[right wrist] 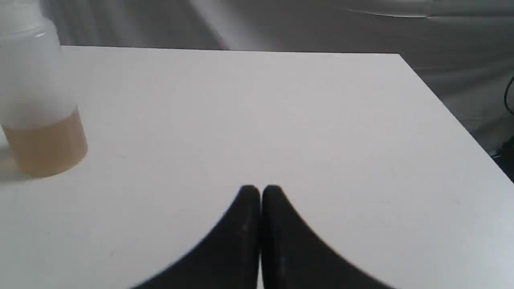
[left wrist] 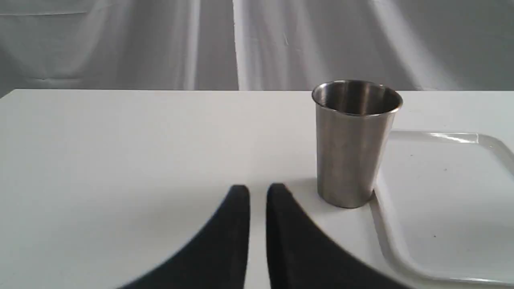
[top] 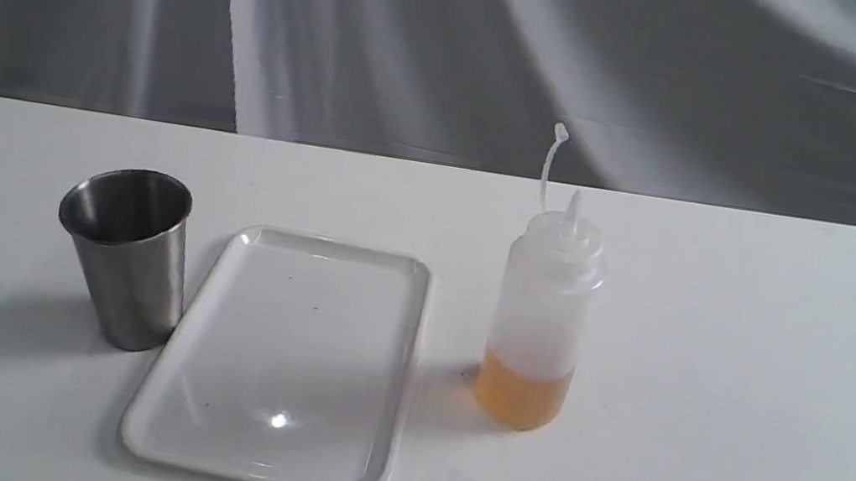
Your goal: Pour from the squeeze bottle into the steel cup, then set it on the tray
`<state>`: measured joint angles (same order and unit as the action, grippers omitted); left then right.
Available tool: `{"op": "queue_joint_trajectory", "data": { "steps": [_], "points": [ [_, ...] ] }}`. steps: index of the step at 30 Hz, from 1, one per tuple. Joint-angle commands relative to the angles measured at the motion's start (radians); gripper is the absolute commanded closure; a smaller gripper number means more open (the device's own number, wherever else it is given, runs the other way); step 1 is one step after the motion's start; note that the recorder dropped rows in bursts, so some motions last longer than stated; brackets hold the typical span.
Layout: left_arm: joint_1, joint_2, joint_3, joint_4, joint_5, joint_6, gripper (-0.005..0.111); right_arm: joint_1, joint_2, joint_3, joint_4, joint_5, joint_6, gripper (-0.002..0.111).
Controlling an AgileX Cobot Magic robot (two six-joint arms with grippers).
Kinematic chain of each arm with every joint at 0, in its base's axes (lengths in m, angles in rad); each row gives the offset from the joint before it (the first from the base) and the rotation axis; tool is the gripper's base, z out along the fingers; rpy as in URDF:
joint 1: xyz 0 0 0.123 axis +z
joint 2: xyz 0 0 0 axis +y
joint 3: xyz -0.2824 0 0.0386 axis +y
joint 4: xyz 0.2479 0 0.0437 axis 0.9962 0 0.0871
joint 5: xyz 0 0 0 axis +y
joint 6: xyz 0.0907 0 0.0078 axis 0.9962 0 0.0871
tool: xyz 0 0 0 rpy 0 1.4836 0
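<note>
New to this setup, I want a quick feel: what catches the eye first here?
The squeeze bottle, amber liquid filling its bottom part, stands upright on the white table, right of the tray in the exterior view. The steel cup stands upright close beside the tray's left edge.

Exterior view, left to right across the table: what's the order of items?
steel cup → tray → squeeze bottle
</note>
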<state>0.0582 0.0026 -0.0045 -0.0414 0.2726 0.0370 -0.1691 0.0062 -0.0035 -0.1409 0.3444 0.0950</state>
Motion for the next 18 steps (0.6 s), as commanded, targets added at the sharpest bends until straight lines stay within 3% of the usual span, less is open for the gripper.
{"op": "queue_joint_trajectory", "data": {
  "steps": [1,9,18],
  "points": [
    [-0.005,-0.003,0.004,-0.005,-0.007,-0.007,0.098,-0.008,-0.006,0.003,0.004,-0.01,-0.002,0.108],
    [-0.005,-0.003,0.004,-0.005,-0.007,-0.007,0.098,-0.008,-0.006,0.003,0.164,-0.219,0.021,0.108],
    [-0.005,-0.003,0.004,-0.005,-0.007,-0.002,0.098,-0.008,-0.006,0.003,0.171,-0.524,0.021,0.108]
  ]
}}
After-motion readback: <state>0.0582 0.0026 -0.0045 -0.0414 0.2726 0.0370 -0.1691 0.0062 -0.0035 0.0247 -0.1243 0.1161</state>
